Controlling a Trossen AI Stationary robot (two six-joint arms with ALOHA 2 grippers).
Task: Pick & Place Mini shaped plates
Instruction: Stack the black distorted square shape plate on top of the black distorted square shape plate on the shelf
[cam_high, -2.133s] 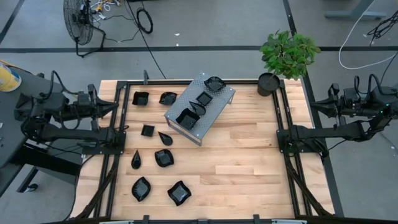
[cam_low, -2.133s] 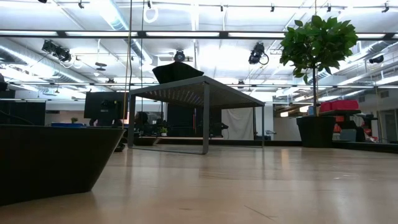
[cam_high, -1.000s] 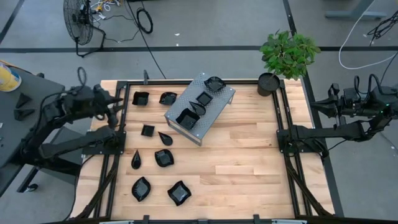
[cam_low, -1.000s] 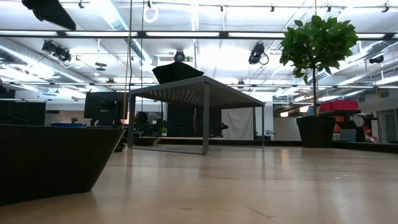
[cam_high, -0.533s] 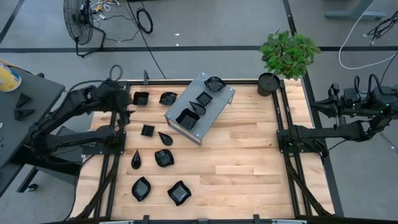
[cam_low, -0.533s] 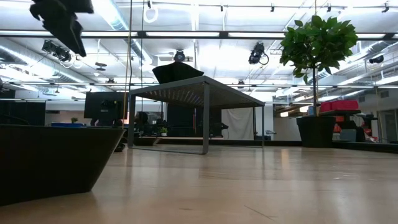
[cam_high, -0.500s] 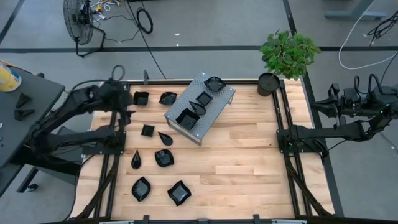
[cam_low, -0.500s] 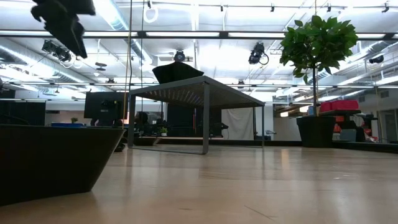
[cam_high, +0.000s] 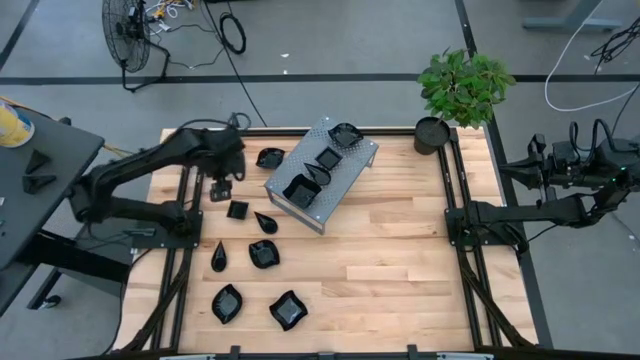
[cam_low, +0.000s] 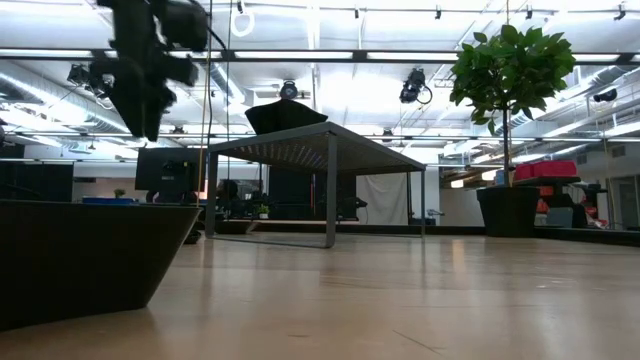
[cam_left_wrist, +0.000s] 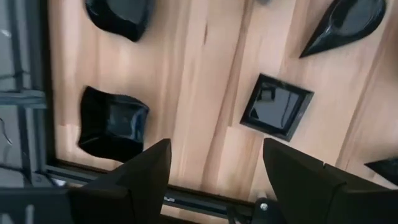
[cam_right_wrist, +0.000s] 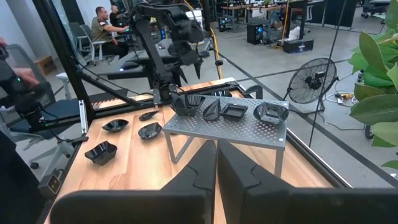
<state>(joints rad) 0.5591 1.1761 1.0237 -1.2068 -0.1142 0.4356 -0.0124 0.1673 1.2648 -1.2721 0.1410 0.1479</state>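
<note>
My left jaws are open and empty, hovering over the counter's far-left corner; the wavy plate and square plate lie below, apart. I'd centre on one, descend straight, close across its rim. Right jaws closed, parked off the counter's right edge.

Left gripper above the counter; fingers seemingly apart. Just below: a small square plate. Beside, toward the grey rack: a leaf-shaped plate. Right gripper well apart, off the counter's edge.
</note>
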